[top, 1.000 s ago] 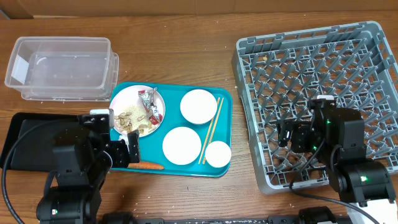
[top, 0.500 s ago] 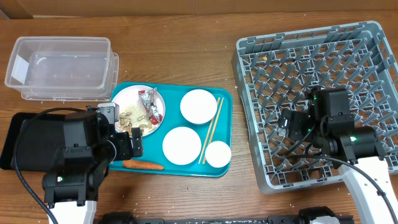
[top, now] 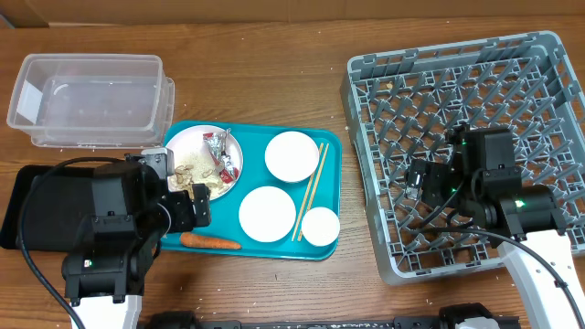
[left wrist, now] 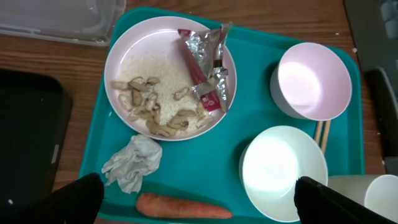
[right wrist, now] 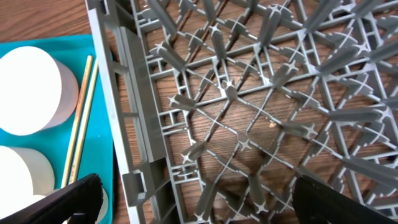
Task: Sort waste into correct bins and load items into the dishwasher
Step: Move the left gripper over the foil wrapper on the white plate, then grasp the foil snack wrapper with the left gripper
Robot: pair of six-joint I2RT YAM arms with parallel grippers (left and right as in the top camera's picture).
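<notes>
Both arms are up over the table, and nothing looks sorted yet. The left gripper [top: 189,210] hangs over the near-left corner of the teal tray [left wrist: 249,81], jaws wide apart and empty. Straight below it the wrist camera shows the crumpled tissue [left wrist: 132,163] just beside the plate [left wrist: 132,53], with the carrot [left wrist: 183,206] lying flat along the tray's near edge. On the plate sit the food scraps [left wrist: 155,112] over rice, with the red-silver wrapper [left wrist: 202,62] on the plate's right side.

The bins wait on the left, both bare: the clear tub [top: 91,100] is far, the black tray [top: 18,196] near, partly under the left arm.

My read is that the first pick is waste, tissue or carrot. For the tissue, centre the fingers over the crumple, drop straight, pinch its high folds and keep off the plate rim. For the carrot, turn the jaws across its length and grip mid-body so it cannot roll.

The right gripper [top: 420,183] hovers over the left part of the grey dish rack [right wrist: 112,93], jaws spread, nothing held. The rack looks unloaded. The chopsticks [right wrist: 79,118] lie on the tray's right side beside the far bowl [left wrist: 314,81]. The near bowl [left wrist: 283,171] and the cup [left wrist: 382,196] sit nearer. Thin sticks lying flat want a low, careful pinch.
</notes>
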